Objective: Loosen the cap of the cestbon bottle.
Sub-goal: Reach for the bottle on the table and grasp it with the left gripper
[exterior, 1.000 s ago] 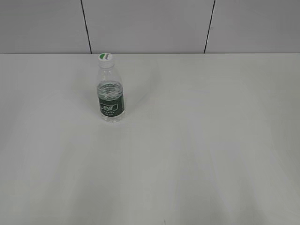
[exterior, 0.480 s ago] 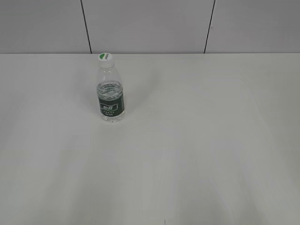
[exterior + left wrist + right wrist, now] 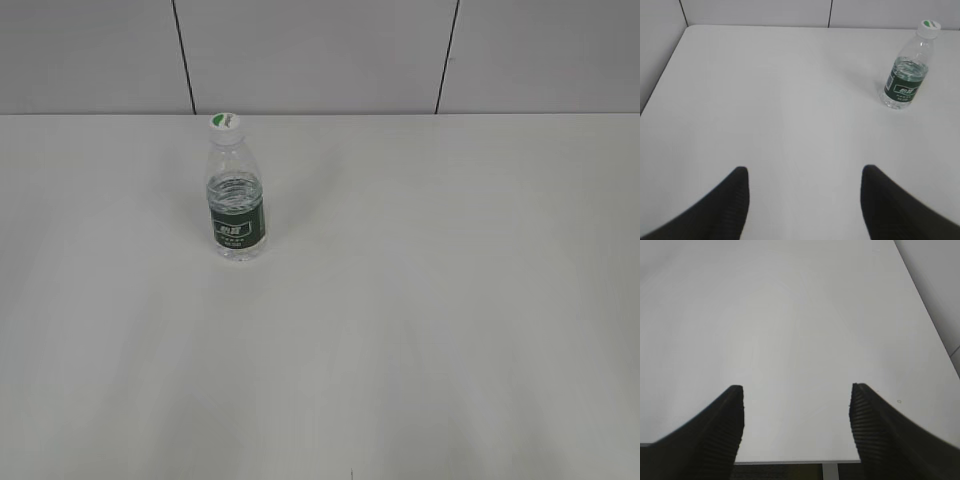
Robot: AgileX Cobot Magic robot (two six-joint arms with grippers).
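White table [image 3: 420, 300] carries one item only. The cestbon bottle [image 3: 906, 75] stands upright, well ahead and to the right of the left claw [image 3: 804, 172]; it does not appear in the right wrist view. The left claw is spread wide and holds nothing. The right claw [image 3: 796, 390] is likewise spread wide and empty, above bare table near the front edge.

Recommended procedure: close one claw around the green-labelled body to stop rotation. Bring the other claw down over the cap [image 3: 929, 26], centred on the neck. Grip the cap rim squarely. Off-centre contact is likely to tip the light bottle.
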